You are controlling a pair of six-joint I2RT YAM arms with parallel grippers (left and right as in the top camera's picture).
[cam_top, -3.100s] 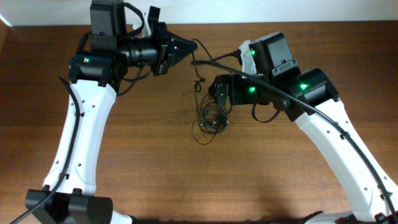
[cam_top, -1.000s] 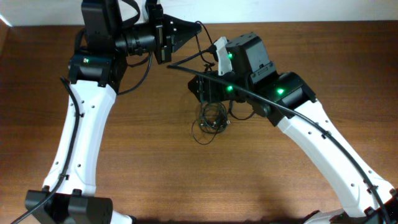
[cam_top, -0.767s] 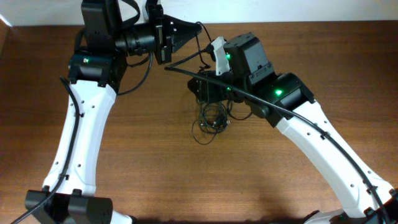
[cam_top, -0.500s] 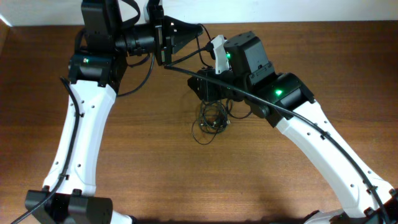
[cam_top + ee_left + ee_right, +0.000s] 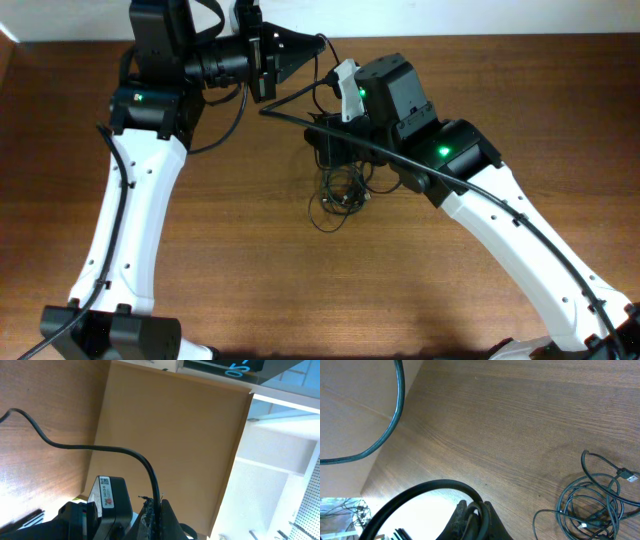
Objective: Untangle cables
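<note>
Left arm (image 5: 125, 220): white shells, small dark screws, black joints, one green light behind the wrist.
Right arm (image 5: 500, 225): same white and black, two green lights.
Left gripper (image 5: 316, 43): black, tapered.
Wiring (image 5: 520, 215): thick black cable along each arm.

Your right gripper (image 5: 471, 510) has swung left: three seconds back it stood off to the right of the bundle (image 5: 340, 192), and now it sits directly past the bundle's far side. Over the last second it crept a little further that way. Its jaws, open wide a second ago, have come together on a black strand (image 5: 420, 492). Your left gripper (image 5: 318, 43) has pulled back from the bundle since three seconds ago, ending further off on the far side, and the cable (image 5: 100, 449) it pinches has gone with it.
</note>
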